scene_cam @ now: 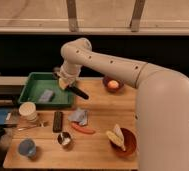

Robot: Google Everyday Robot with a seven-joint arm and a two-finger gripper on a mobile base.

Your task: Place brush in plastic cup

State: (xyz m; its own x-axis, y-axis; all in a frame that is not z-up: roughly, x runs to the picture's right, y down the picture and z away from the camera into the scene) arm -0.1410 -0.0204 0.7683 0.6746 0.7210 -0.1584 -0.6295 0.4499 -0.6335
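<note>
- The end effector (67,82) hung well up-right of the small round light-blue plastic cup (27,147), clamped on the slim black stick-like brush (79,92).
- Brush looked light, stiff, slippery — best gripped mid-handle.

Your brush (80,92) is a slim black stick, gripped at one end by the gripper (67,84) near the counter's back edge, left of the middle. It slants down toward the right. Your plastic cup (27,148), small, round and light blue, stands upright with its mouth up at the front-left corner, well apart from the brush.
</note>
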